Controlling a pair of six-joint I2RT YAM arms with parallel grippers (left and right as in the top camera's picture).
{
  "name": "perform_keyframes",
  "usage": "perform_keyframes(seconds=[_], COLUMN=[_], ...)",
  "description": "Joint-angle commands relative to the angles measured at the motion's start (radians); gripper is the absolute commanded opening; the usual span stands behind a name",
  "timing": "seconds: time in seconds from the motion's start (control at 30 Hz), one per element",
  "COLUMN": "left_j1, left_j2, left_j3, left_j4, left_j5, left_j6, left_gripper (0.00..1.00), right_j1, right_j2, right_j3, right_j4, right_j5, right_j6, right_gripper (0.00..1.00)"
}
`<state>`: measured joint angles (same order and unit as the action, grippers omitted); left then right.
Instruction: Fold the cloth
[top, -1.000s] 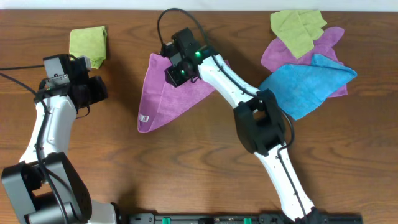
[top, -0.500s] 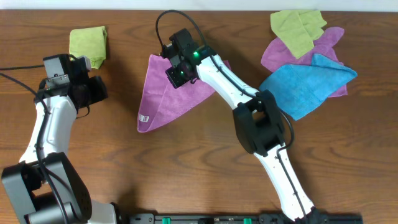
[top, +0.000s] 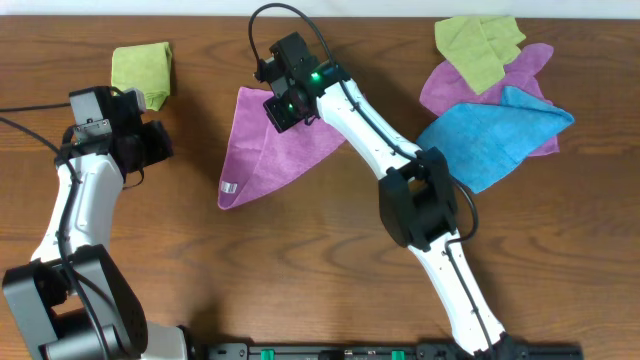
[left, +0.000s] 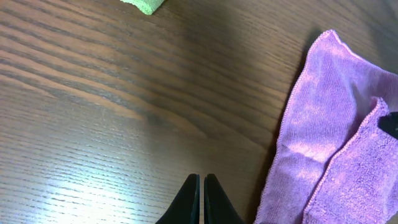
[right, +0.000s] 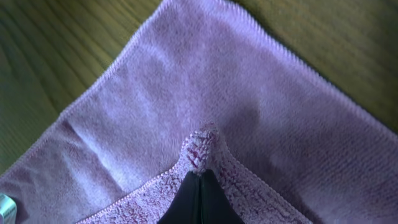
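**Q:** Where is the cloth?
**A:** The cloth (top: 265, 150) lies on the worktop (top: 300, 270), left of centre. It is doubled over into a rough triangle. Its white tag (top: 229, 187) sits at the lower left point.

**Q:** What is the pincer status?
**A:** The right pincer (right: 200, 186) has its fingers pressed together. They pinch a raised corner of the cloth's upper layer, near the cloth's far corner. The left pincer (left: 202, 186) has its fingers together apart from a hairline gap and holds nothing. It hangs over bare wood just left of the cloth's stitched left edge.

**Q:** What is the edge condition?
**A:** In the right wrist view, two stitched edges meet at the far corner and lie flat on the wood. The upper layer's edge runs diagonally across the lower layer.

**Q:** Where is there room for moving?
**A:** Bare wood shows between the cloth and the left arm. It also shows from the cloth's lower edge to the near side of the worktop.
- **Right side:** the blue cloth (top: 495, 135) lies on the second purple cloth (top: 445, 85). A crumpled green cloth (top: 478, 45) lies at their far end. All three are well apart from the cloth.
- **Far left:** a folded green cloth (top: 142, 70) lies near the left arm.
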<state>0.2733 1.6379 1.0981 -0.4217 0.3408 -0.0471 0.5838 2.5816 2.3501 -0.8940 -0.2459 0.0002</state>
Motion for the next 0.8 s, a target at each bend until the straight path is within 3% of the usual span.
perform_keyframes(seconds=[0.0,0.33,0.63,0.77], left_j1=[0.001,-0.026,-0.074,-0.103], left_j2=[-0.021,0.023,0.023,0.023], left_j3=[-0.003,-0.003,-0.003,-0.003], left_j4=[0.001,0.015,0.015,0.015], left_j5=[-0.003,0.000,0.000,0.000], left_j6=[0.018,0.018,0.017,0.016], left_gripper=[0.06,0.06,0.06,0.06], right_j1=[0.009,0.008,0.011,0.023], right_j2=[0.010,0.010,-0.004,-0.078], right_j3=[0.037,0.194,0.195,0.195], right_j4=[-0.040,-0.445,-0.642,-0.646], right_j5=[0.003,0.040,0.101,0.164], right_j6=[0.014,0.013,0.010,0.010], right_gripper=[0.01,0.01,0.01,0.02])
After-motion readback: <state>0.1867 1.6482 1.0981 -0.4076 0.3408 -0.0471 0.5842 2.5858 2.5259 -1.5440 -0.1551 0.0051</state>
